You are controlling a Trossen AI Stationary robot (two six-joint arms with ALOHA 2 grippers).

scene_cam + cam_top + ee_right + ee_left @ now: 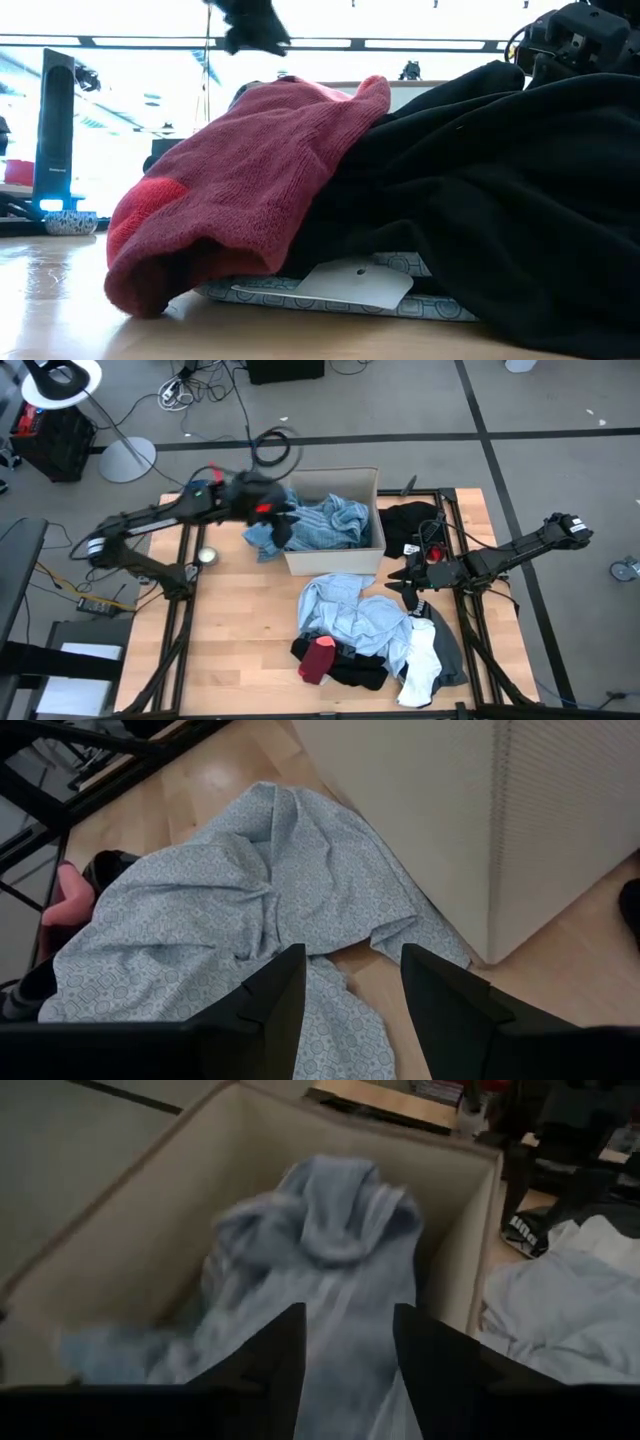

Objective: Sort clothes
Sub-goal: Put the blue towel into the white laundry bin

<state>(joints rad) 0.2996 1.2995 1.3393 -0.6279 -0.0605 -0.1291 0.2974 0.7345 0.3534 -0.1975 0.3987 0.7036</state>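
High view: your left gripper (283,520) hangs over the box (377,510), jaws open above the blue-grey striped garment (318,523) lying inside. Lift clear before you swing away, so no fold snags. Your right gripper (403,582) waits beside the box, jaws parted and empty, over the light blue shirt (352,610); the other clothes are heaped on the desk (240,630). A white tag (350,285) shows no legible writing.

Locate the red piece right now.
High view: the small red piece lies on the pile's near-left edge, on the black garment, below the light blue patterned shirt and in front of the cardboard box.
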